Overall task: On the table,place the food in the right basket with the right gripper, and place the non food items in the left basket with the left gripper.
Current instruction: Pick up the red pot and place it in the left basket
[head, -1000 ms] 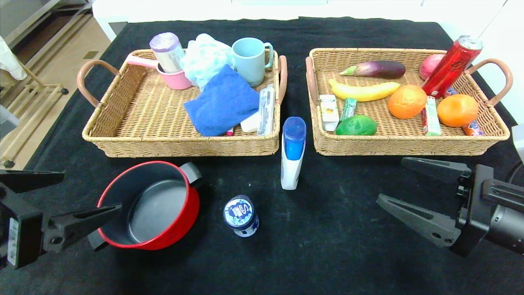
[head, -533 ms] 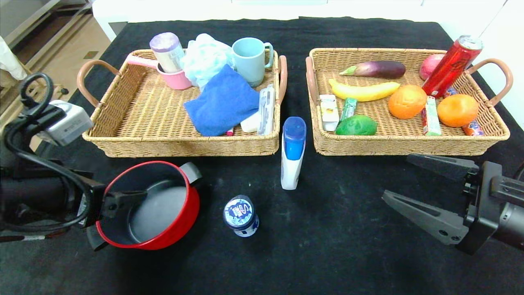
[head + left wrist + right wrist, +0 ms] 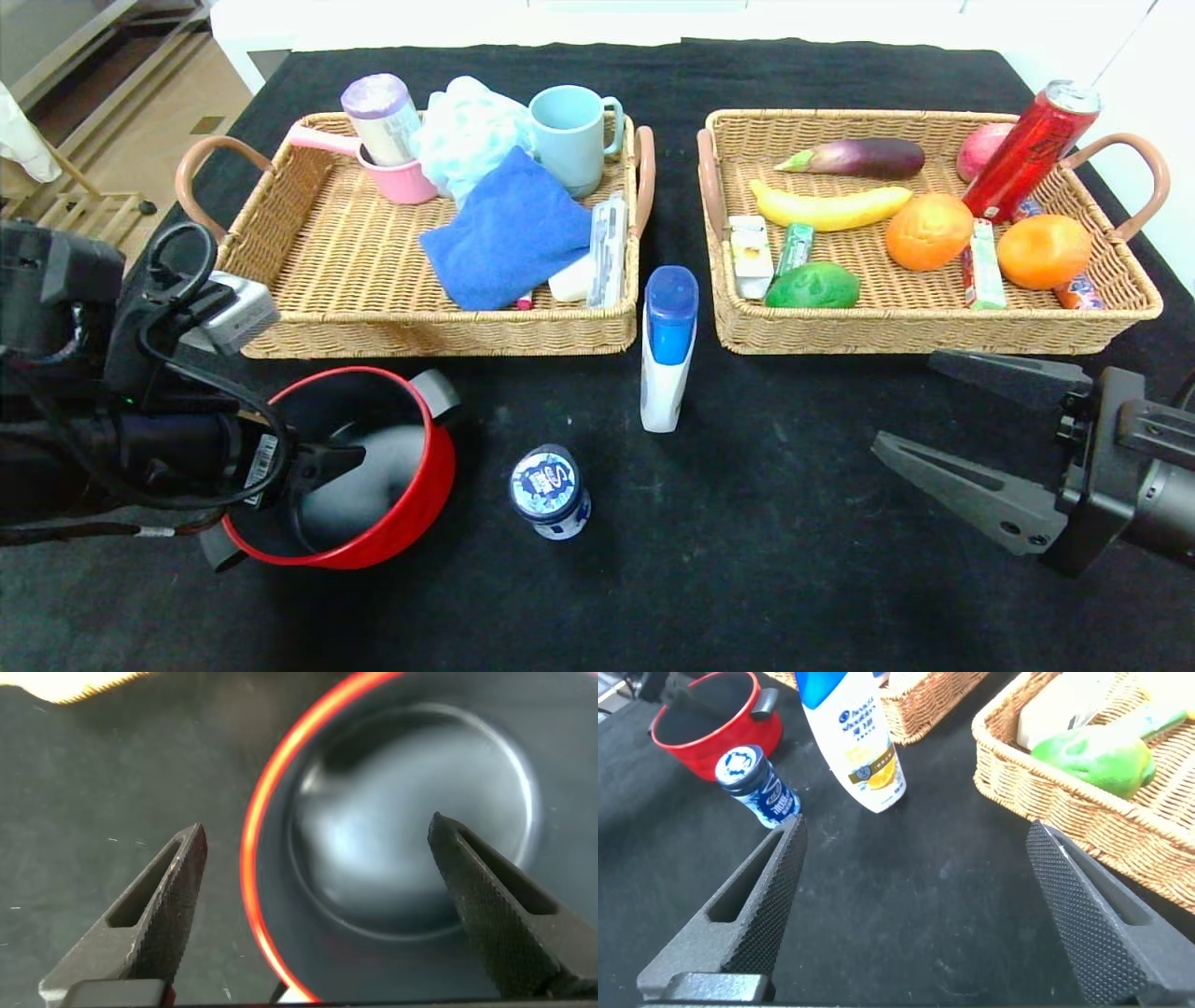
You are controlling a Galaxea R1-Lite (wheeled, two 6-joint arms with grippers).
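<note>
Now left gripper spread wide, straddling red pot rim: one finger inside, one outside, nothing gripped yet. Beyond pot, tub, then bottle standing between left basket and right basket. All three unsorted. Right gripper open, empty, near right basket. Bottle label reads head & shoulders.

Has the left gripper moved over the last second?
Yes. The left gripper has advanced rightward over the red pot, now straddling its near rim, open.
</note>
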